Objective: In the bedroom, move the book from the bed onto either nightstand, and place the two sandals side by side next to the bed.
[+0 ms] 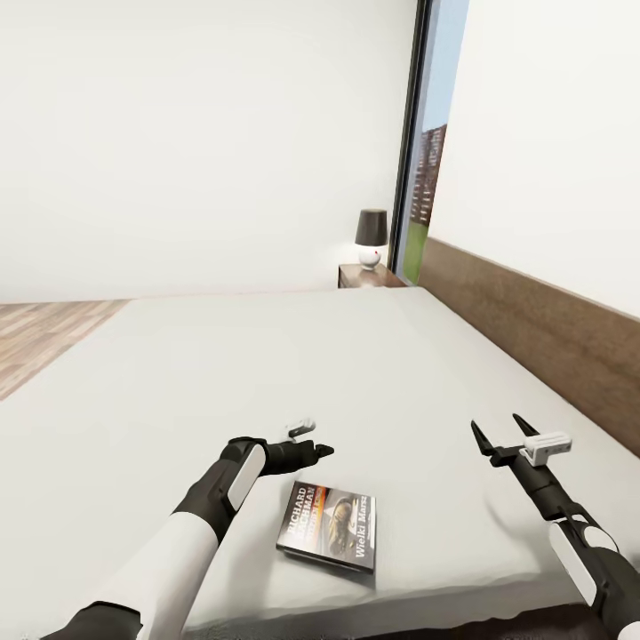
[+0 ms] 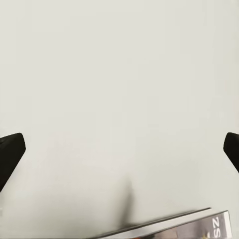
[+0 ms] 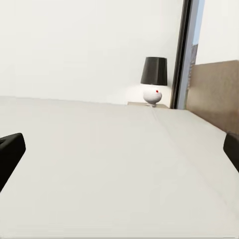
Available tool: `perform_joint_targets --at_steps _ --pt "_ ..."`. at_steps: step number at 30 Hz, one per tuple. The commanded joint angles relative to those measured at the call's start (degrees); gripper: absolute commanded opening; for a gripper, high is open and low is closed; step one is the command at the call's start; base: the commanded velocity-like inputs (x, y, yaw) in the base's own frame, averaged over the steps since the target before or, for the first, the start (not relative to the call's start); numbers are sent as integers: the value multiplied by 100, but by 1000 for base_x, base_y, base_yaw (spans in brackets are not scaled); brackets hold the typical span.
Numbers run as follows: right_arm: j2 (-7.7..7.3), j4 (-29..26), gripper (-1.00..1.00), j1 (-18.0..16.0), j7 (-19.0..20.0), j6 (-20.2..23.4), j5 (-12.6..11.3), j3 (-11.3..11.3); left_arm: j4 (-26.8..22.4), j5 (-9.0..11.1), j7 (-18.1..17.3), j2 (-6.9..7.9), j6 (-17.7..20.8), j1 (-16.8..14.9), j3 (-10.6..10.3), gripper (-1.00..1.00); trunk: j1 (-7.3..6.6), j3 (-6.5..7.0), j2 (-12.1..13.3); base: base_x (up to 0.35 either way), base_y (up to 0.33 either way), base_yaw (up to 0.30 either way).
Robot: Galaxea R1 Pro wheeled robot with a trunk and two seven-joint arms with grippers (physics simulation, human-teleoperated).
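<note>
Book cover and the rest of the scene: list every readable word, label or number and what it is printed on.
"RICHARD BACHMAN": white lettering on the cover of the book lying on the bed.
"Wielki Marsz": along the book's other edge, slightly blurred.
"ZS": partial letters on the book in the left wrist view.
Nothing else carries text.

We see the bed (image 1: 293, 373), a wide off-white mattress with a long brown headboard (image 1: 542, 329) along its right side. Flat on the mattress, close to its near edge, lies the book (image 1: 329, 526), cover up. Past the bed's far corner stands the nightstand (image 1: 369, 276), carrying a lamp (image 1: 372, 237) with a dark shade. Wood-plank floor (image 1: 40, 333) borders the bed's left side.
</note>
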Motion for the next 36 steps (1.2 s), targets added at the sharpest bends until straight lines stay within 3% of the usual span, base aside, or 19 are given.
perform_joint_targets --at_steps 1,10,18,36 --pt "0 5 100 -4 55 2 -59 -3 -4 0 -10 0 23 -3 1 100 21 -24 -44 0 0 0" --pt "4 6 100 -4 55 2 -59 -2 -4 -3 -10 0 23 -3 1 100 43 -42 -84 0 0 0" --pt "7 5 100 -4 55 2 -59 -2 -4 -6 -10 0 23 -3 1 100 219 -185 -405 0 0 0" --pt "8 7 100 -4 55 2 -59 7 -4 0 -17 0 17 -3 1 100 219 -185 -405 0 0 0"
